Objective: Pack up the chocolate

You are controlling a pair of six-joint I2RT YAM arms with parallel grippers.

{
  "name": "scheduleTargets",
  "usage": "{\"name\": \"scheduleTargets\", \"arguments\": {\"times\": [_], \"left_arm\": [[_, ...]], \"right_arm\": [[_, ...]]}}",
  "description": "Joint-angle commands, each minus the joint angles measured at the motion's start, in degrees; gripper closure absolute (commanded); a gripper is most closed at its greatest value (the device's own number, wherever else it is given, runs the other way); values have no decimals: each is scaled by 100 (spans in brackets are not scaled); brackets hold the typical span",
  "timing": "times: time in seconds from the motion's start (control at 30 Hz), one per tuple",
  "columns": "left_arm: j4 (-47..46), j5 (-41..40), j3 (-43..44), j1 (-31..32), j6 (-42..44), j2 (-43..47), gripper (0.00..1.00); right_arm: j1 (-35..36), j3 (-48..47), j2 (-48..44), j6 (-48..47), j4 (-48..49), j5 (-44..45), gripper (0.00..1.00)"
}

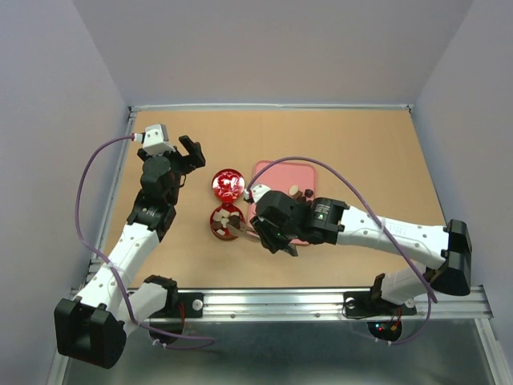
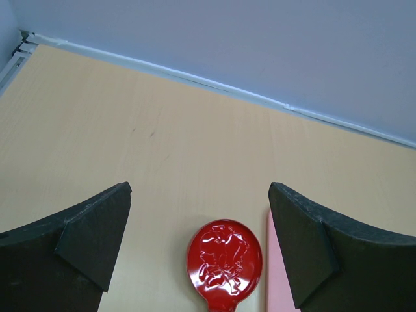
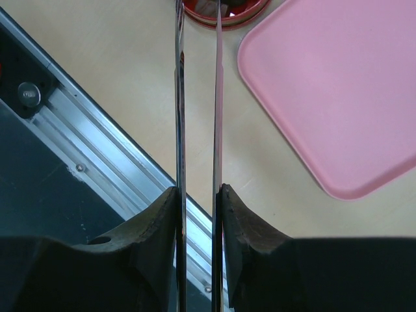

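Note:
Several small brown and cream chocolates (image 1: pixel 224 216) lie in an open round red tin (image 1: pixel 216 231). A few more chocolates (image 1: pixel 300 192) lie on the pink tray (image 1: pixel 276 172). My right gripper (image 1: pixel 269 234) is shut on metal tongs (image 3: pixel 180 97), whose two thin blades reach to the tin (image 3: pixel 224 13) beside the tray (image 3: pixel 338 84). The tongs' tips are out of the right wrist view (image 3: pixel 198 192). My left gripper (image 1: pixel 186 156) is open and empty, above the table left of the tin's embossed red lid (image 1: pixel 228 184). The lid (image 2: pixel 225 259) lies ahead between its fingers (image 2: pixel 200 195).
The tray's left edge (image 2: pixel 276 273) shows next to the lid. An aluminium rail (image 3: pixel 97 140) runs along the table's near edge under my right wrist. Grey walls close in the table at the back and both sides.

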State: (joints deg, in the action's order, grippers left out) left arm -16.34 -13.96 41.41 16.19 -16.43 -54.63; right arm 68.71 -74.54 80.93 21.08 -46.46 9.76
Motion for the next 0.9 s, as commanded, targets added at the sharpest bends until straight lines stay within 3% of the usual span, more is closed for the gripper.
{"name": "scheduleTargets", "arguments": {"times": [0.0,0.87], "left_arm": [[-159,-46,315,34,25,102,1],[-186,-55,280,43,34,67,1]], "right_arm": [[55,-298,177,-280,356,-141,70],[55,-429,688,-535,515,-62,66]]}}
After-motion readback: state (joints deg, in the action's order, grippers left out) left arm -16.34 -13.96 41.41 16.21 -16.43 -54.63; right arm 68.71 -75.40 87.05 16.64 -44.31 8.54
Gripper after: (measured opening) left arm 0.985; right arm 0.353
